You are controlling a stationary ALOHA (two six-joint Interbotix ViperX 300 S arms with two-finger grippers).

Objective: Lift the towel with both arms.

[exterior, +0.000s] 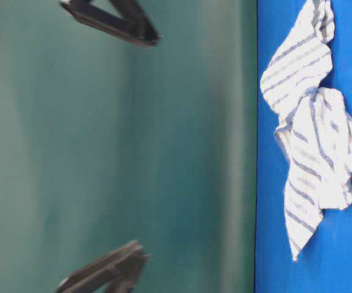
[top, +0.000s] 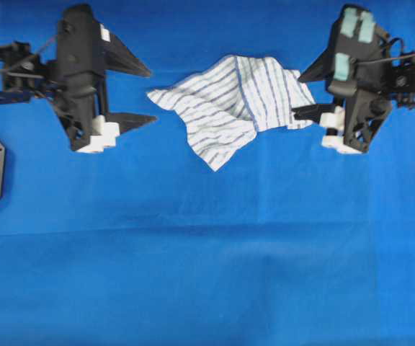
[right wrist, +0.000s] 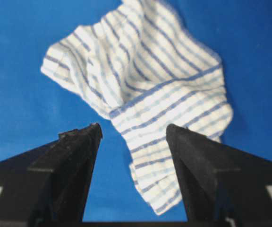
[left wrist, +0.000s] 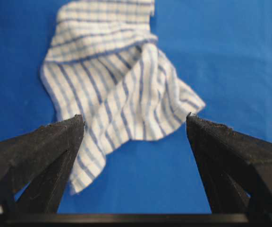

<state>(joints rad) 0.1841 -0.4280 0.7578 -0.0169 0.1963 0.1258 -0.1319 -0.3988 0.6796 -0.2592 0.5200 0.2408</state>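
Blue tablecloth (top: 207,274) covers your whole table, and behind it in the table-level view stands a plain green wall (exterior: 115,152). Your towel (top: 235,104), white with fine blue and grey stripes, lies crumpled on the far half of the table, a little right of the middle, with one corner pointing toward the near edge and another reaching left. Folds run through it, and a raised ridge crosses its middle. Your left tool (top: 143,95) hangs at the far left with its two pointed black fingers spread wide and nothing between them; its tips aim at the towel's left corner but stay apart from it. From the left wrist camera you see the towel lying ahead of and between the two parted fingers (left wrist: 55,146), untouched. Your right tool (top: 310,92) sits at the far right, also spread, holding nothing. In the overhead view its nearer finger overlaps the towel's right edge, but you cannot tell from that view whether it touches the cloth. From the right wrist camera the towel's lower corner shows in the gap between the parted fingers (right wrist: 74,161).
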